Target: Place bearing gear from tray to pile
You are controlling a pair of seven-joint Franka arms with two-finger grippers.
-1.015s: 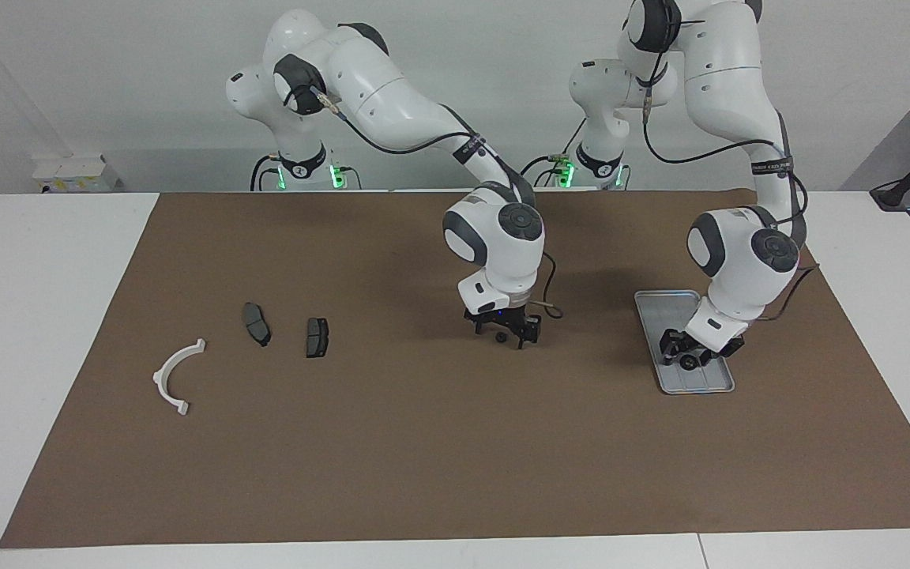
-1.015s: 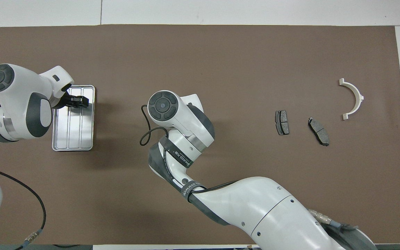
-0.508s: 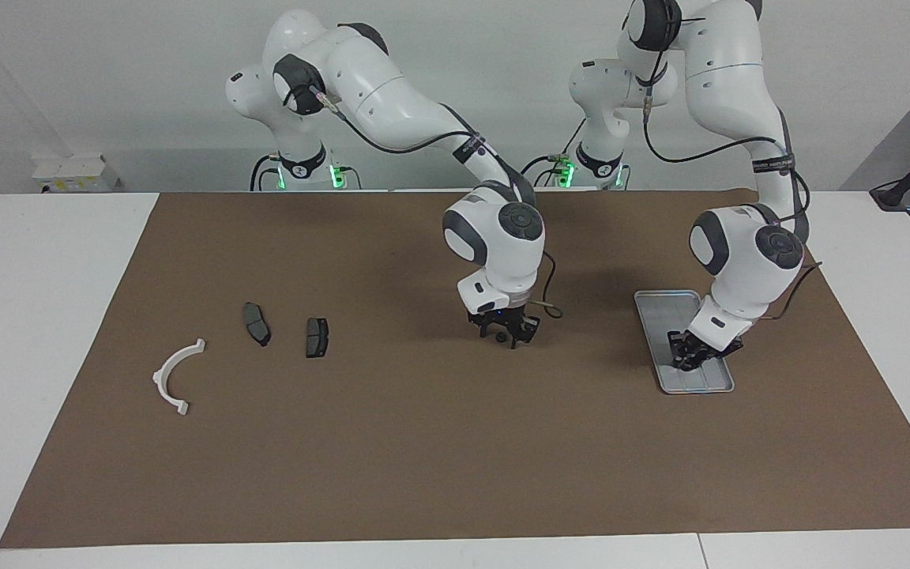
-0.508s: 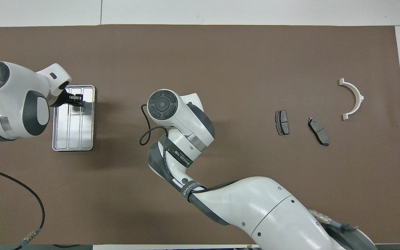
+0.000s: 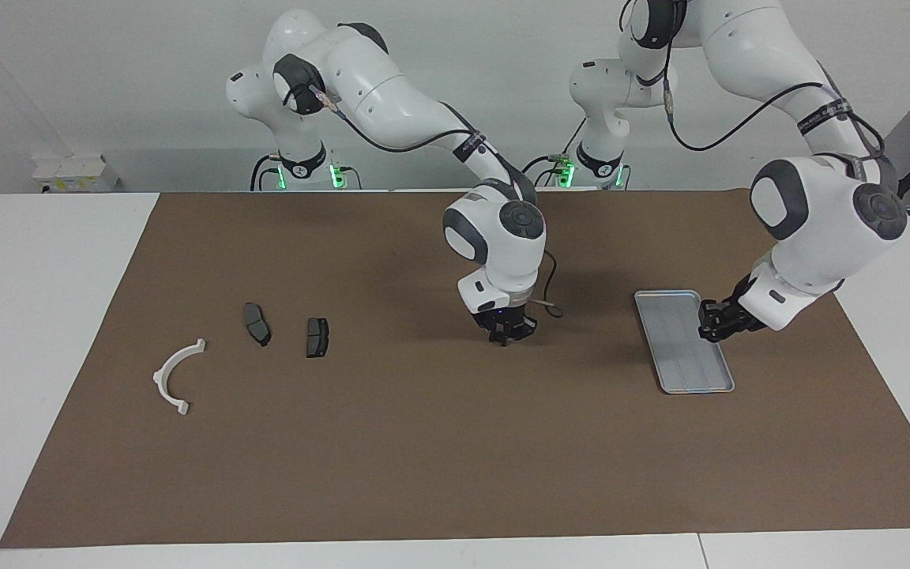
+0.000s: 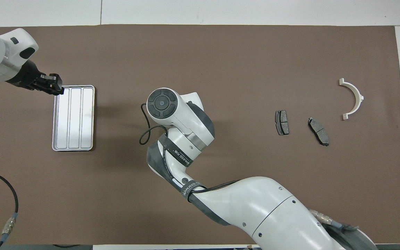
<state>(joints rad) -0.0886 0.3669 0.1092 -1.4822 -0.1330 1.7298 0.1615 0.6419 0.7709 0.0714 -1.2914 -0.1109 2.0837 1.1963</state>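
Plainly, we cannot tell whether our left gripper (image 5: 712,324), up over the tray's rim at mid-height of the facing view, pinches anything. The bearing gear shows nowhere and the tray (image 5: 688,379) lies bare, so we judge the gear sits hidden in that gripper. Our right gripper (image 5: 505,337) is mostly closed, tips a little apart, low over the mat at frame centre, and that arm waits. The gear could slip from a shallow pinch on the long carry to the pile, white bracket (image 5: 174,375) and brake pads (image 5: 256,323), or the carrying arm could clip the waiting one between.
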